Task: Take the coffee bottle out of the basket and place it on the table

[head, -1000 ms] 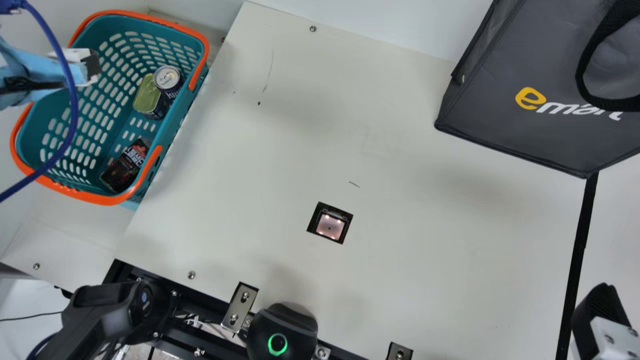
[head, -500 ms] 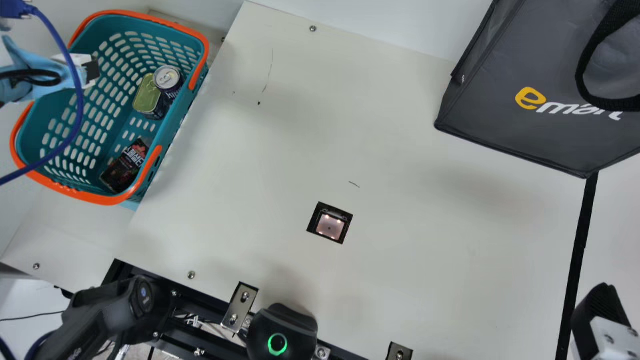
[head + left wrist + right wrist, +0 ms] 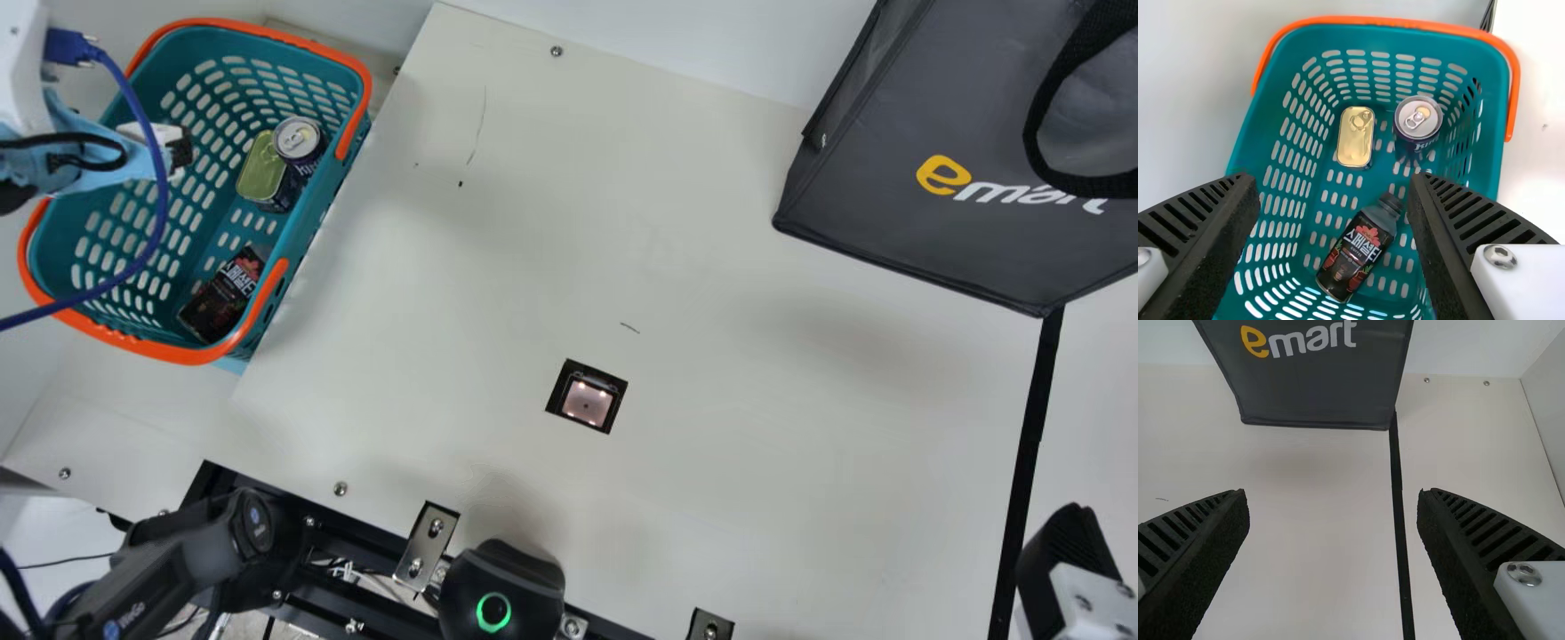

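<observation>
Basket (image 3: 213, 191), perforated teal plastic, desk's (image 3: 711, 373) ten o'clock; coffee bottle (image 3: 1359, 252), smooth, apparently plastic, lying inside. Left gripper (image 3: 180, 153), ribbed jaws spread; right gripper (image 3: 1067, 542), likewise.

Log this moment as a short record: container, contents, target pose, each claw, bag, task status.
container: teal basket with orange handles, beside the cream table
contents: coffee bottle, gold-lidded tin, drink can
target pose: bottle lying down, cap toward the can
left claw: open, over basket, holding nothing
right claw: open, holding nothing
bag: dark grey shopping bag, across the table from the basket
status: bottle not yet out
</observation>
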Controlling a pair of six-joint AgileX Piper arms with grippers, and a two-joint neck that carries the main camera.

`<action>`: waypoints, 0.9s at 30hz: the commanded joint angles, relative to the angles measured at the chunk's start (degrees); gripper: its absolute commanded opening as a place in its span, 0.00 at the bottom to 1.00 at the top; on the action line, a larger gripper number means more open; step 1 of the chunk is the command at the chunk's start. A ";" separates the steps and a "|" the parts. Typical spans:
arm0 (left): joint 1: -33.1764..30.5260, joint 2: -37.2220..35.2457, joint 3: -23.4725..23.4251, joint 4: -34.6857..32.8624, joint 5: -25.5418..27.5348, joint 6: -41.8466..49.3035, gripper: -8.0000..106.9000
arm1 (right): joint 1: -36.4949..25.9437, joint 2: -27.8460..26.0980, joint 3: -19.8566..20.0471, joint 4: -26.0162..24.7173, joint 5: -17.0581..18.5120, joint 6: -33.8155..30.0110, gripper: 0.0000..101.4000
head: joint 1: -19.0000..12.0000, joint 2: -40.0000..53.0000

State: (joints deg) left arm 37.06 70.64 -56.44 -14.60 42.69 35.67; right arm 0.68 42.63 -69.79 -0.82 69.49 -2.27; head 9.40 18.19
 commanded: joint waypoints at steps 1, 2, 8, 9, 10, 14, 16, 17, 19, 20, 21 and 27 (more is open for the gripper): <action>0.11 0.57 0.69 -0.46 -0.73 1.07 0.85 | 0.00 0.00 0.00 0.00 0.00 0.00 0.90 | -1.48 0.23; 0.12 0.91 1.02 -0.69 -1.10 1.57 0.85 | 0.00 0.00 0.00 0.00 0.00 0.00 0.90 | -1.48 0.23; 0.30 3.20 2.51 -2.49 -2.88 4.91 0.85 | 0.00 0.00 0.00 0.00 0.00 0.00 0.90 | -1.48 0.23; 0.32 3.62 2.66 -2.78 -3.15 5.49 0.85 | 0.00 0.00 0.00 0.00 0.00 0.00 0.90 | -1.48 0.23; 0.39 4.04 2.82 -3.14 -3.42 6.19 0.85 | 0.00 0.00 0.00 0.00 0.00 0.00 0.90 | -1.48 0.23; 0.57 5.82 3.34 -4.35 -4.33 8.59 0.85 | 0.00 0.00 0.00 0.00 0.00 0.00 0.90 | -1.48 0.23; 0.73 6.70 3.52 -5.02 -4.59 9.86 0.85 | 0.00 0.00 0.00 0.00 0.00 0.00 0.90 | -1.48 0.23; 0.82 7.14 3.59 -5.37 -4.68 10.49 0.85 | 0.00 0.00 0.00 0.00 0.00 0.00 0.90 | -1.48 0.23; 1.08 8.02 3.69 -6.20 -4.67 11.91 0.85 | 0.00 0.00 0.00 0.00 0.00 0.00 0.90 | -1.48 0.23; 1.24 8.49 3.69 -6.65 -4.58 12.67 0.85 | 0.00 0.00 0.00 0.00 0.00 0.00 0.90 | -1.48 0.23; 1.33 8.96 3.68 -7.05 -4.50 13.32 0.85 | 0.00 0.00 0.00 0.00 0.00 0.00 0.90 | -1.48 0.23; 2.07 12.05 3.14 -9.48 -3.87 17.94 0.85 | 0.00 0.00 0.00 0.00 0.00 0.00 0.90 | -1.48 0.23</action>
State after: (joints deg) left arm 39.05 82.25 -53.25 -23.79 38.70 52.61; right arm 0.68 42.63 -69.79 -0.82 69.49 -2.27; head 9.40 18.28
